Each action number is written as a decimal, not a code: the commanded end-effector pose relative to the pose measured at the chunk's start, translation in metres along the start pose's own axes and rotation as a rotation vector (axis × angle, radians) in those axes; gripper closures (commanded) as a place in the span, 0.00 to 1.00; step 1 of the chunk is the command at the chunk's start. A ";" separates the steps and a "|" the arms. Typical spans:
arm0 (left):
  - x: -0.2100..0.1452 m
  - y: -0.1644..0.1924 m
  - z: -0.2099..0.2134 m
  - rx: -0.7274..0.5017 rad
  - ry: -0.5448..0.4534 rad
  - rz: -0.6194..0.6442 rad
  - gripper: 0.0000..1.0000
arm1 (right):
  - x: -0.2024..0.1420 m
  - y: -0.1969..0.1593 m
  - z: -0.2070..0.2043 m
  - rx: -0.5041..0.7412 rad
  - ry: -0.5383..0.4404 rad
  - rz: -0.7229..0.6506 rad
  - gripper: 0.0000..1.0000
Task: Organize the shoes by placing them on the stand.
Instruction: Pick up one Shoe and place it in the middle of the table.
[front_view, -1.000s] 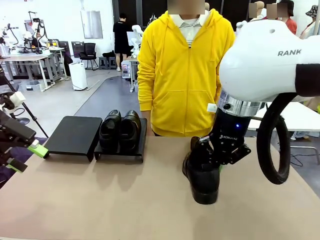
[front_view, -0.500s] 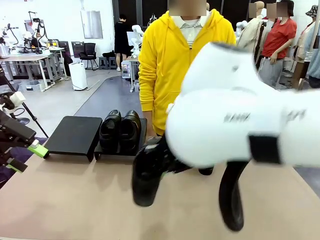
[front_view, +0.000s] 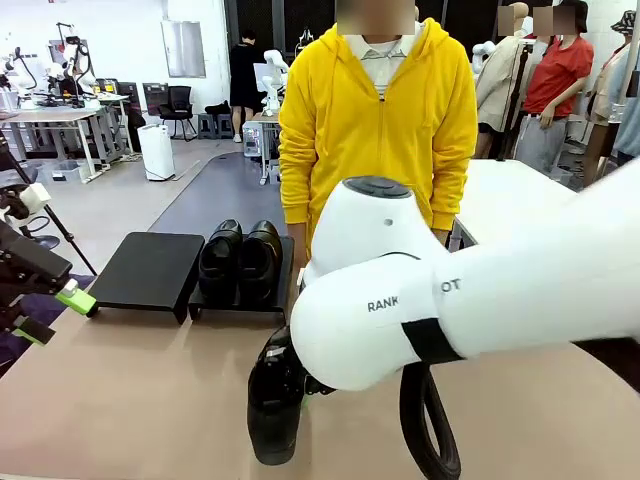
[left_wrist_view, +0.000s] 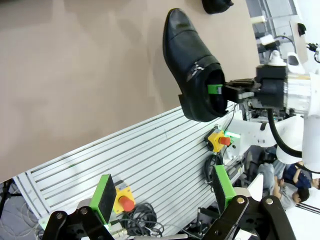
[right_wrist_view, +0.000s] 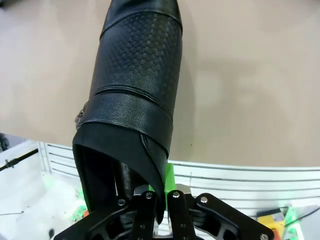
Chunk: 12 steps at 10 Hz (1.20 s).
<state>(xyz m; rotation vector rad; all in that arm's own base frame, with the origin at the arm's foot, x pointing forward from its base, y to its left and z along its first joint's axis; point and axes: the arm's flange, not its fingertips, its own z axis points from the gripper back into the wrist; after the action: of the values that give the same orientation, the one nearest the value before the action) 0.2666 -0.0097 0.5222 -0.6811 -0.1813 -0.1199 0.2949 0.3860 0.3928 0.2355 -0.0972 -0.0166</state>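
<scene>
Two glossy black shoes (front_view: 240, 262) stand side by side on the right section of the low black stand (front_view: 150, 270); its left section is bare. My right gripper (right_wrist_view: 162, 200) is shut on the heel rim of a third shoe (front_view: 275, 412), which hangs roughly level just above the table near its front edge. In the left wrist view the same shoe (left_wrist_view: 194, 70) hangs from the right gripper (left_wrist_view: 219, 90), and the toe of another shoe (left_wrist_view: 216, 5) lies on the table beyond. My left gripper (front_view: 45, 312) waits open off the table's left edge, its green pads (left_wrist_view: 105, 197) wide apart.
A person in a yellow hoodie (front_view: 375, 120) stands at the far side of the tan table (front_view: 130, 390). My right arm's bulky white links (front_view: 450, 300) span the middle and right of the front view. Aluminium framing (left_wrist_view: 150, 165) lies below the table's near edge.
The right arm has swung left across the table, carrying the shoe from the right middle to the front centre. The left arm has not moved.
</scene>
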 end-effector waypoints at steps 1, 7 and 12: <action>0.001 -0.001 0.002 -0.018 -0.003 0.007 0.00 | 0.018 0.021 -0.013 0.034 -0.005 0.036 1.00; 0.001 -0.001 0.002 -0.018 -0.003 0.007 0.00 | 0.026 0.027 -0.047 0.035 -0.044 -0.043 1.00; 0.001 -0.001 0.002 -0.018 -0.003 0.007 0.00 | 0.030 0.024 -0.049 0.042 -0.037 -0.057 0.00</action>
<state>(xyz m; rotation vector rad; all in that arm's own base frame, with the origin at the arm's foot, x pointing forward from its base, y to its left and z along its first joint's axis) 0.2666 -0.0097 0.5222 -0.6811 -0.1811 -0.1199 0.3270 0.4091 0.3491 0.2807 -0.0920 -0.0423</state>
